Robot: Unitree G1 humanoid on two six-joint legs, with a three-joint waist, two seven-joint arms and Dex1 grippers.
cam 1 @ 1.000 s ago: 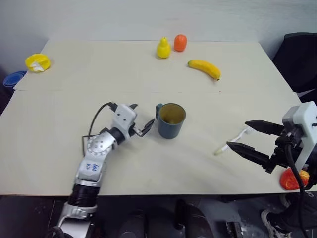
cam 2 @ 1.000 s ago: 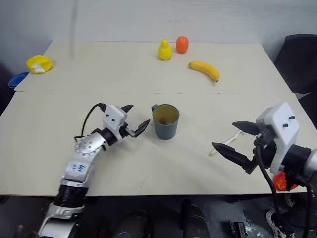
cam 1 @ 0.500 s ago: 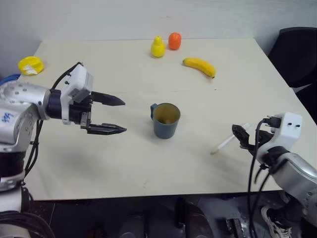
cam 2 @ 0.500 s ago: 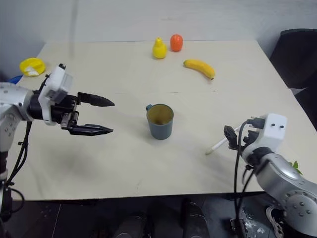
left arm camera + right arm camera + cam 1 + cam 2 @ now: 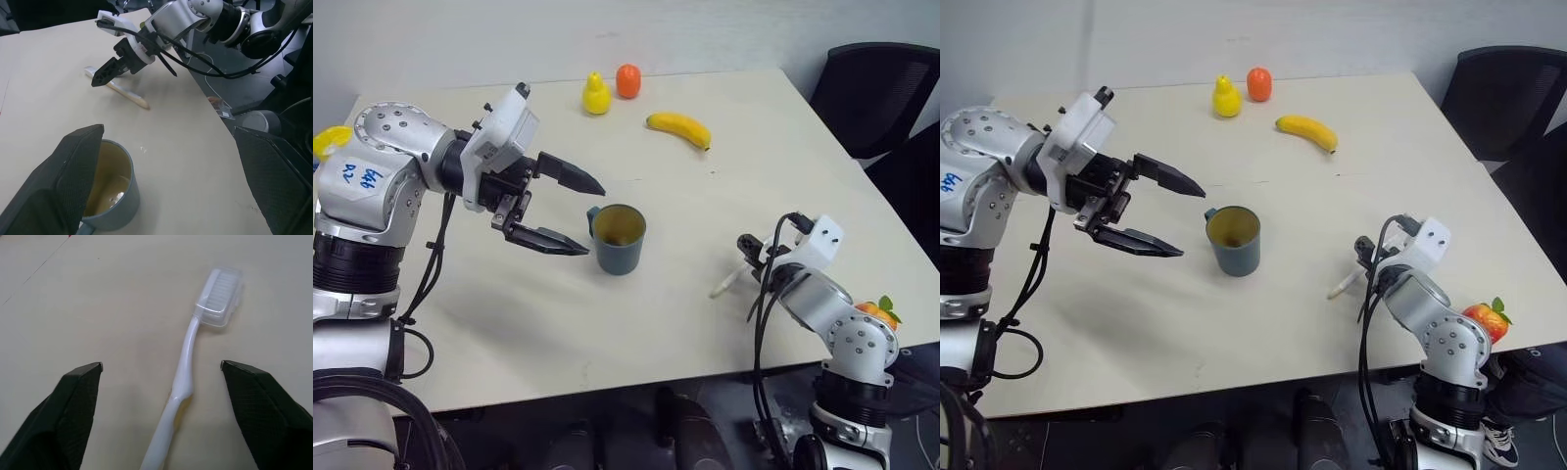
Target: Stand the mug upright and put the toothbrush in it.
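Already the mug half of the job looks done, so the step in hand is picking up the toothbrush, and from where I stand it wants care more than speed. On the pale bench (image 5: pixel 509 333) the mug (image 5: pixel 619 238) stands upright near the middle, mouth up, handle turned toward the far-left side. The left hand (image 5: pixel 570 211) hangs just beside it, raised off the surface, fingers spread wide and holding nothing; I'd leave it there, clear of the rim, so it can't knock the mug over. The right hand (image 5: pixel 748 257) is low at the near-right edge, its two fingers set open on either side of the toothbrush (image 5: pixel 188 377) with nothing gripped yet. The toothbrush lies flat, well apart from the mug, its capped head pointing away from the wrist and its handle running back between the fingers. To do it well, I think the hand should settle until the fingers nearly touch the bench, centre on the handle rather than the head, and close squarely, since so thin a thing could roll or squirt out sideways. Lift straight before swinging toward the mug.
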